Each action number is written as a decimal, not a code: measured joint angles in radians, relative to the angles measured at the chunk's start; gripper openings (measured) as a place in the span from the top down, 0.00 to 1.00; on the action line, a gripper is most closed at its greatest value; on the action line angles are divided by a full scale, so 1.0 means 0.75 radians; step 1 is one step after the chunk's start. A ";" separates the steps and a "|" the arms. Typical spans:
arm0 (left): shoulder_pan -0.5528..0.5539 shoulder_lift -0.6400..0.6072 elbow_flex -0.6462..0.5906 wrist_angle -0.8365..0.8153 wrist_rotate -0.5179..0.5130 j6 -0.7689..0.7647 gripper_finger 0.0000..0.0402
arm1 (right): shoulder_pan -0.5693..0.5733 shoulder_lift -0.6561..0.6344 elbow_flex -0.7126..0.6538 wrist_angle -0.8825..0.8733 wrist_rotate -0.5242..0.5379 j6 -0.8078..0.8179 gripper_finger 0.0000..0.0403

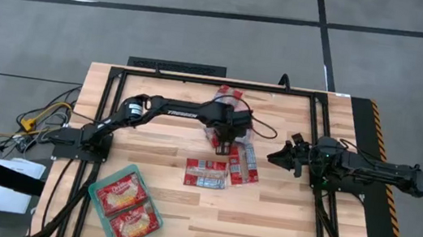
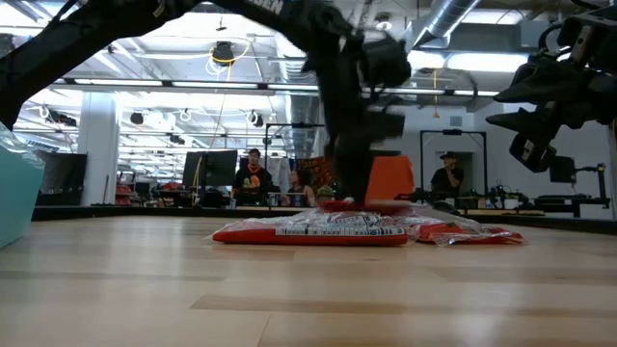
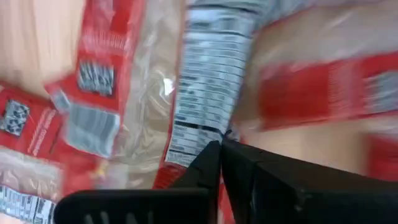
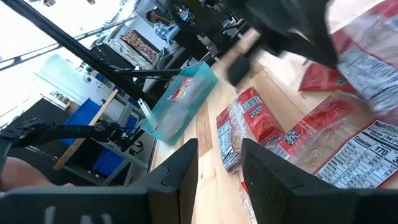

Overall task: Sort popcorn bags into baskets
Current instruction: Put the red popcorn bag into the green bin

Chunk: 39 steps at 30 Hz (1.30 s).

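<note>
Several flat red popcorn bags lie at the table's middle point(image 1: 206, 173), seen edge-on in the low view point(image 2: 313, 229); more lie toward the far edge point(image 1: 231, 96). The teal basket point(image 1: 95, 193) stands near the left near corner with two squarish bags point(image 1: 122, 191) point(image 1: 135, 223) lying flat in it. My left gripper point(image 1: 224, 146) reaches down onto the middle pile point(image 2: 349, 198) and is shut on a bag with a white nutrition label point(image 3: 208, 81). My right gripper point(image 1: 280, 156) hovers open point(image 4: 221, 165) to the right of the pile, above the table. My left gripper pinches the labelled bag between its two fingers point(image 3: 205, 165) at the label's end edge point(image 3: 198, 137), coming from above and pointing down. The fingers themselves hide the edge between them. In the low view the red bag under the tips sits on the pile, barely raised.
Black frame rails run along the table's far, left and right sides point(image 1: 216, 81). Bare wood lies between the pile and the near edge point(image 1: 262, 232). People sit in the room beyond the table point(image 2: 253, 173). Cables and boxes lie off the left edge point(image 1: 31, 123).
</note>
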 joint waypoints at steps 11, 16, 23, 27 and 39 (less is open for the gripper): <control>-0.025 -0.005 0.337 -0.403 0.161 -0.136 1.00 | -0.001 0.000 -0.001 0.061 0.002 -0.070 0.64; -0.031 -0.015 0.369 -0.406 0.056 -0.075 0.99 | -0.003 0.000 0.015 0.074 0.054 -0.261 0.63; -0.014 -0.049 0.369 -0.530 0.175 -0.115 0.80 | -0.101 0.123 0.248 -0.378 0.394 -0.447 0.68; 0.010 -0.090 0.373 -0.628 0.205 -0.110 0.58 | -0.163 0.266 0.353 -0.491 0.381 -0.608 0.63; 0.120 -0.101 0.345 -0.649 0.334 -0.177 0.19 | -0.306 0.772 0.353 -0.289 0.467 -0.252 0.26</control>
